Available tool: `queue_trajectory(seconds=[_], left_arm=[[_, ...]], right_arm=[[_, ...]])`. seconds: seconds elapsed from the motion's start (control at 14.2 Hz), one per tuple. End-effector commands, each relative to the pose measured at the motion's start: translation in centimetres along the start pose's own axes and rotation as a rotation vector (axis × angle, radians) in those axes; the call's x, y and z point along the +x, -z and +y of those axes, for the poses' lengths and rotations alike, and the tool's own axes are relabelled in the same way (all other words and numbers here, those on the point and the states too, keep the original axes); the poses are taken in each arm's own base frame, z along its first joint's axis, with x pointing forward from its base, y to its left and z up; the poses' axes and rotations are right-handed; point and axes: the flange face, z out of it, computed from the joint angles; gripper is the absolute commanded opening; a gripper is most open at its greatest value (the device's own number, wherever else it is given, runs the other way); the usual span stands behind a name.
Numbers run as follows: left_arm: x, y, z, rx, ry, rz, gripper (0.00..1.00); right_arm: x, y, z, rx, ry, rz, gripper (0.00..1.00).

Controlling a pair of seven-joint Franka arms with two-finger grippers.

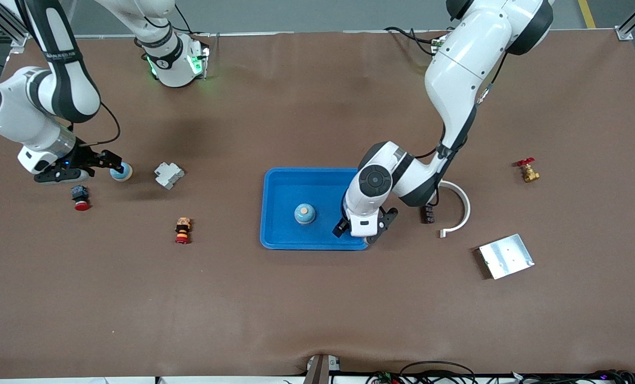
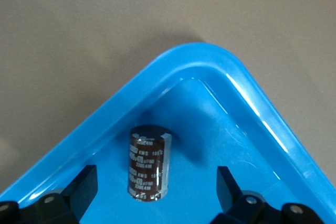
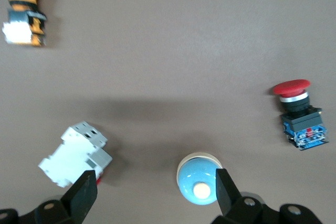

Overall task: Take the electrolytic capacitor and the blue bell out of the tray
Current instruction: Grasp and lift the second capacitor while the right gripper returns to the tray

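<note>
We see the left gripper over the blue tray, at the tray corner nearest the front camera on the left arm's end. Its fingers stand apart with nothing clamped. In the left wrist view a dark brown capacitor lies on the tray floor between the two fingertips, touching neither. From the front view we can't see this capacitor; the gripper body covers it.

One bell, blue with a pale button on top, sits in the tray beside the left gripper, toward the right arm's end.

A second small dark cylinder stands on the table just outside the tray, beside the left arm's wrist, next to a white curved bracket.

The right gripper is well above the table near the right arm's end, fingers spread, holding nothing. A second blue bell sits on the table below its fingertips; in the right wrist view it appears just beside one finger, and we can't tell if they touch.

Around the right gripper: a white breaker below the other finger, a red push button with blue base near it, a red-and-orange button well apart.

Toward the left arm's end, well apart from both grippers: a brass valve with red handle and a metal plate.
</note>
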Motion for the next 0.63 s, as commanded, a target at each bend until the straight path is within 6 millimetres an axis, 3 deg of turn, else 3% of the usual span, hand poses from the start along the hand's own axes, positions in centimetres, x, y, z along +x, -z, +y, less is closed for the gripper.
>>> queue_trajectory(seconds=[0.0,0.07,0.21,0.35,0.56], left_arm=[[-0.3,-0.7,0.6,-0.025,0.017,-0.001,1.0],[-0.2,-0.7,0.6,-0.025,0.019,-0.003,1.0],[-0.1,-0.5,0.7,-0.028,0.02,-0.002,1.0],[0.1,-0.4,0.7,-0.03,0.021,0.0,0.95],[0.2,-0.1,0.8,-0.034,0.022,0.001,0.43]], right_arm=[[0.8,2.1,-2.3,0.009,-0.091,0.029,1.0],[1.2,2.8,-3.7,0.008,-0.152,0.043,1.0],[2.6,4.4,-8.3,0.015,-0.289,0.07,1.0],[3.6,5.7,-10.5,0.019,-0.378,0.054,1.0],[5.8,8.9,-11.0,-0.009,-0.375,0.045,1.0]])
